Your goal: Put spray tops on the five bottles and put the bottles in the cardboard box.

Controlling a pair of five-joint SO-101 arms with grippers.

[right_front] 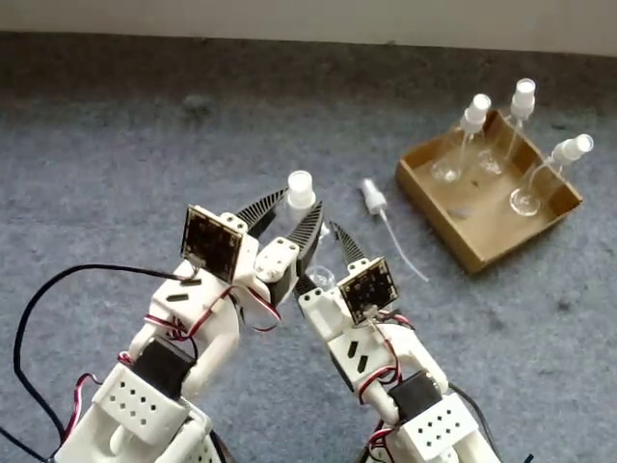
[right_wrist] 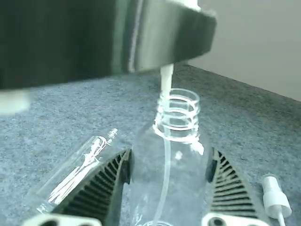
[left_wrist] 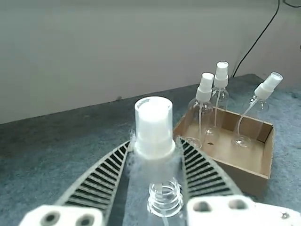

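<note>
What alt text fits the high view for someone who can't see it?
Left gripper holds a spray top above an open bottle gripped by the right gripper. Three capped bottles sit in the cardboard box; another spray top lies beside it.

Soft, even light here, shadows on the carpet (right_front: 116, 154) are super faint. Just small glints on the bottle (right_wrist: 171, 141) in my right pincer (right_wrist: 168, 160).

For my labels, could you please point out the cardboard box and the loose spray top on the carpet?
cardboard box (right_front: 438, 223), high view, near side wall.
loose spray top (right_front: 373, 197), high view, white head.
</note>
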